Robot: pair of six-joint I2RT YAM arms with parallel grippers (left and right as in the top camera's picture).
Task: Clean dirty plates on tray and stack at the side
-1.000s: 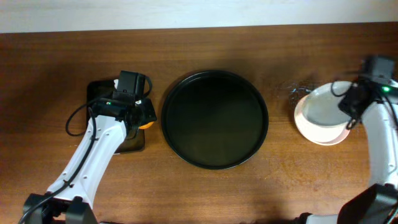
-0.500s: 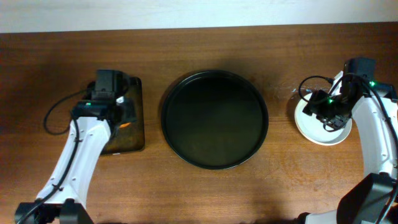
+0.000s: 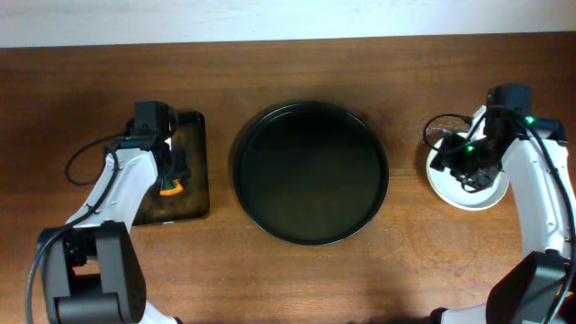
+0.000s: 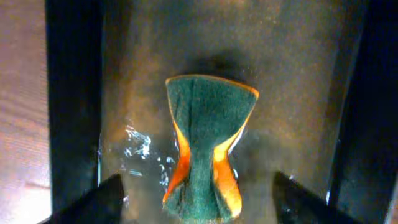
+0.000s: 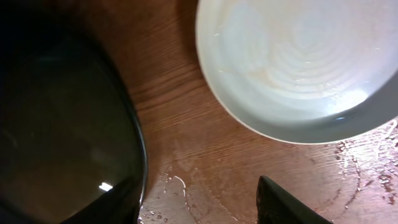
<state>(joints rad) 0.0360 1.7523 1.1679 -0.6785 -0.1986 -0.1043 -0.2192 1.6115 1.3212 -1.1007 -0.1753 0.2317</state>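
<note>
White plates [image 3: 459, 192] sit stacked on the table to the right of the round black tray [image 3: 310, 171]. In the right wrist view the top plate [image 5: 298, 62] looks wet and almost plain white. My right gripper [image 3: 465, 162] hovers over the stack's left side. It [image 5: 198, 186] is open, with only wet wood between its fingers. My left gripper [image 3: 169, 171] is open over the small rectangular tray. A green and orange sponge [image 4: 208, 149] lies loose between its fingertips [image 4: 109, 199], touching neither.
The small dark rectangular tray [image 3: 193, 202] at the left is wet and holds the sponge [image 3: 171, 188]. Water drops lie on the wood [image 5: 186, 186] between the round tray's rim [image 5: 138, 143] and the plates. Both arms' cables loop near the wrists.
My left gripper moved left over the rectangular tray, then opened and dropped the sponge there. My right gripper let go of the top plate and shifted left over the stack.
</note>
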